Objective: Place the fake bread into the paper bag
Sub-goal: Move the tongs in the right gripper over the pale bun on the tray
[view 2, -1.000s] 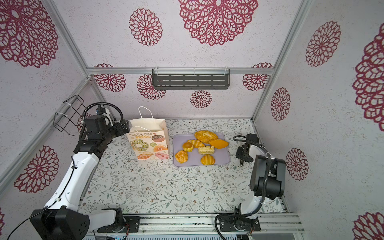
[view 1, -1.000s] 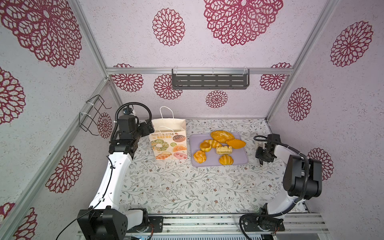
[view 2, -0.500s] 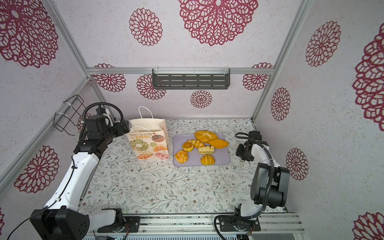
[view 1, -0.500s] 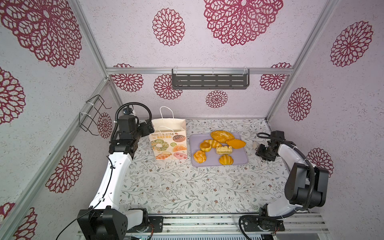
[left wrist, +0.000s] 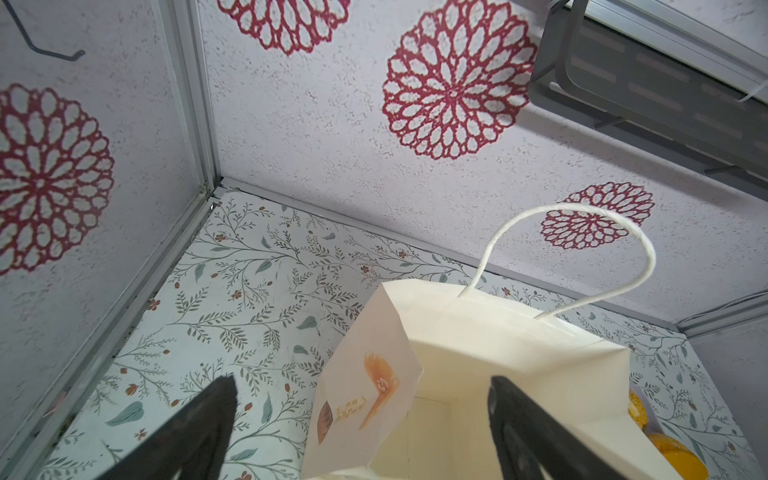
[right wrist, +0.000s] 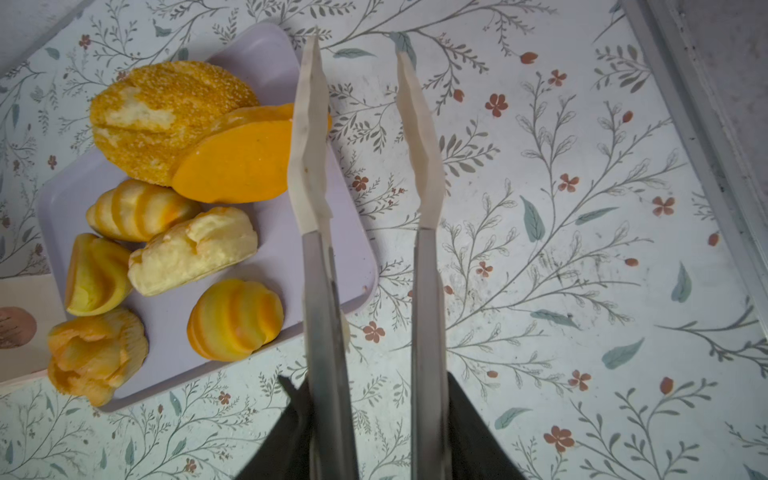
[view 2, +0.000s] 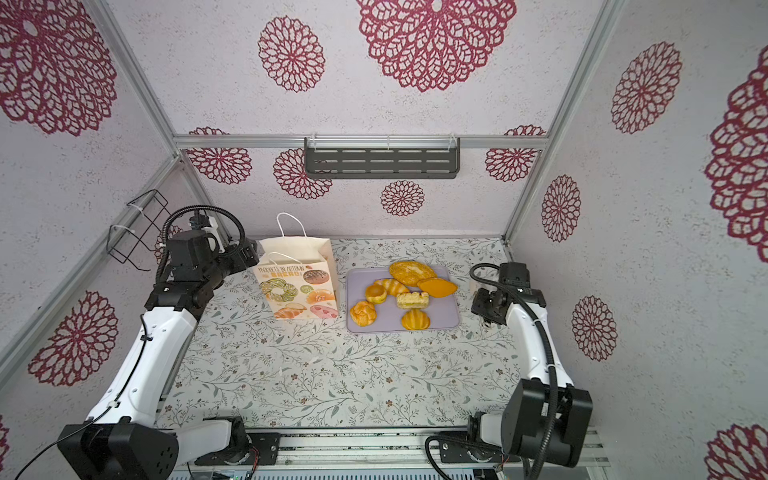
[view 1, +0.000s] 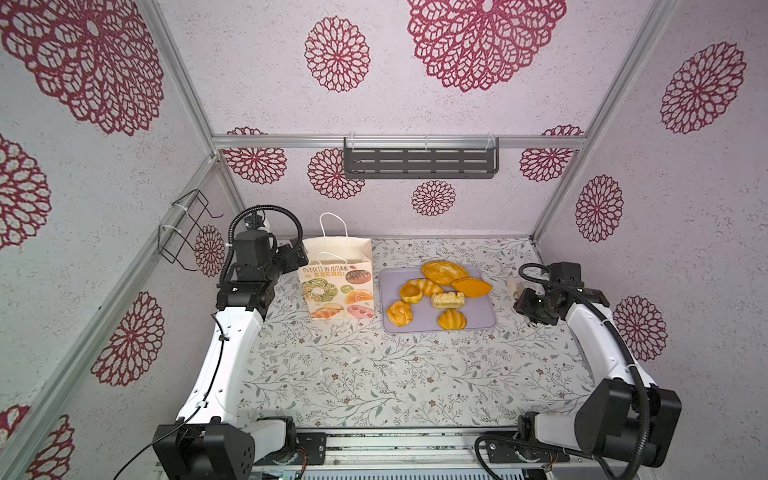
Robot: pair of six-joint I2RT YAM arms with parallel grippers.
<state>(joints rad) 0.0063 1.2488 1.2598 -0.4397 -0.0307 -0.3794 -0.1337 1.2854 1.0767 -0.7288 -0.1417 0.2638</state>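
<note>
The paper bag (view 1: 336, 286) (view 2: 297, 286) stands open at the back left, pastries printed on its front. Several pieces of fake bread lie on a lilac tray (view 1: 482, 320): a large oval loaf (view 1: 444, 272), an orange loaf (right wrist: 237, 162), a croissant (right wrist: 137, 210), a pale slice (right wrist: 195, 249) and a shell bun (right wrist: 235, 318). My left gripper (left wrist: 361, 380) (view 1: 297, 257) is open, astride the bag's side wall (left wrist: 370, 382). My right gripper (right wrist: 368, 382) (view 1: 525, 307) is shut on metal tongs (right wrist: 424, 291), whose white tips (right wrist: 309, 124) hang apart beside the tray's right edge.
A grey slotted shelf (view 1: 419, 162) hangs on the back wall and a wire rack (view 1: 187, 228) on the left wall. The right wall's metal rail (right wrist: 706, 124) runs close to the tongs. Floral table (view 1: 374, 374) spreads in front.
My right arm has refolded, its elbow sinking toward the front, while the gripper with the tongs stays beside the tray. The left arm and bag have not moved.
</note>
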